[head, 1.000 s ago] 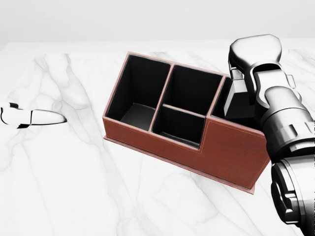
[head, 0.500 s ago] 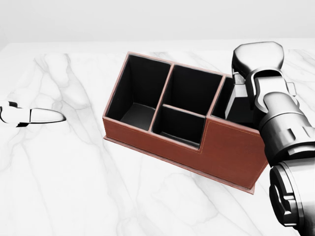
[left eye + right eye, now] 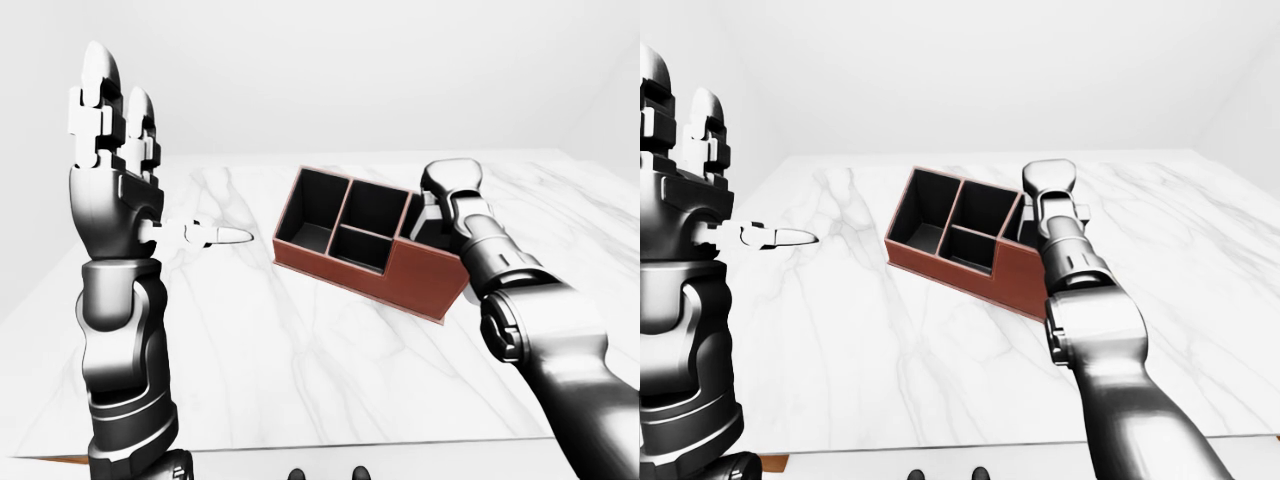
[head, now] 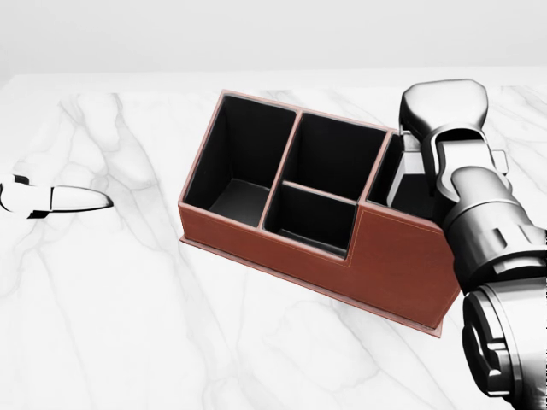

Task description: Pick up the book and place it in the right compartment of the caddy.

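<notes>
One caddy [image 4: 325,222], right hand [image 4: 440,128] poised over its right compartment; grip hidden, book's white side visible beneath the hand. Left hand [image 3: 110,150] raised well away, fingers spread, empty. Placement seemingly under way, release outstanding.

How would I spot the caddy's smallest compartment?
On the white marble table stands a reddish-brown caddy with a black inside. In the head view, the smallest compartment sits in the middle at the lower wall, shorter than the three around it.
</notes>
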`<state>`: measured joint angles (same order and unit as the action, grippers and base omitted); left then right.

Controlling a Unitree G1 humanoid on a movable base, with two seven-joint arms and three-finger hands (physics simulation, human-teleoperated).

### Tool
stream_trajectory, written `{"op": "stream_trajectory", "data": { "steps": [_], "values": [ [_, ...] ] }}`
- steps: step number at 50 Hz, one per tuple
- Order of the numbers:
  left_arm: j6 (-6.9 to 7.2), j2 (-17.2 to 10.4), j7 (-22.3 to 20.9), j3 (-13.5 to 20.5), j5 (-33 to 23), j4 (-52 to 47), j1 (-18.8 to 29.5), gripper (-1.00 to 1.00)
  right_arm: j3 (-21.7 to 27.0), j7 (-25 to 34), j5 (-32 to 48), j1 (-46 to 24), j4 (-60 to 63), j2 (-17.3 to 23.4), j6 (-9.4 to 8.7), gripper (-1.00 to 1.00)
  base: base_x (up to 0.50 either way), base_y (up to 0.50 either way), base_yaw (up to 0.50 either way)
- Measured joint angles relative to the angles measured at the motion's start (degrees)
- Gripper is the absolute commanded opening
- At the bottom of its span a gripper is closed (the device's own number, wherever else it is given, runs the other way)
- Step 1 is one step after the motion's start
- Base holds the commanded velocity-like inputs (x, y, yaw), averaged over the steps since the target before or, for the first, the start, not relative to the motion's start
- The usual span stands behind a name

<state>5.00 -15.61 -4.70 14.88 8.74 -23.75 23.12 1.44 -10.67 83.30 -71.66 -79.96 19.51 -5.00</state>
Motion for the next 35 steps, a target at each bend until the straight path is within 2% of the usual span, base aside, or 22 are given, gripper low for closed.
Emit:
{"op": "stream_trajectory", "data": {
  "steps": [18, 21, 22, 23, 24, 25, 35],
  "values": [
    [0.00, -0.1, 0.2, 0.1, 0.2, 0.3, 0.0, 1.00, 0.3, -0.5, 0.4, 0.9, -0.2, -1.0, 0.00, -1.00, 0.00, 0.00, 0.00],
    [0.00, -0.1, 0.2, 0.1, 0.2, 0.3, 0.0, 1.00, 0.3, -0.8, 0.7, 1.0, -0.2, -1.1, 0.00, -0.55, 0.00, 0.00, 0.00],
    [0.00, -0.1, 0.3, 0.1, 0.2, 0.3, 0.0, 1.00, 0.1, -0.9, 0.8, 1.0, -0.2, -1.1, 0.00, -0.26, 0.00, 0.00, 0.00],
    [0.00, -0.1, 0.3, 0.1, 0.2, 0.3, 0.0, 1.00, 0.0, -1.1, 1.0, 0.9, -0.1, -1.2, 0.00, 0.40, 0.00, 0.00, 0.00],
    [0.00, -0.1, 0.3, 0.1, 0.2, 0.3, 0.0, 1.00, -0.1, -1.2, 1.1, 0.9, -0.1, -1.2, 0.00, 0.40, 0.00, 0.00, 0.00],
    [0.00, -0.1, 0.3, 0.1, 0.2, 0.3, 0.0, 1.00, -0.2, -1.4, 1.2, 0.9, 0.0, -1.2, 0.00, 1.00, 0.00, 0.00, 0.00],
    [0.00, -0.1, 0.4, 0.1, 0.3, 0.5, 0.0, 1.00, -0.8, -2.3, 2.3, 0.4, 0.3, -1.4, 0.00, 1.00, 0.00, 0.00, 0.00]
  ]
}}
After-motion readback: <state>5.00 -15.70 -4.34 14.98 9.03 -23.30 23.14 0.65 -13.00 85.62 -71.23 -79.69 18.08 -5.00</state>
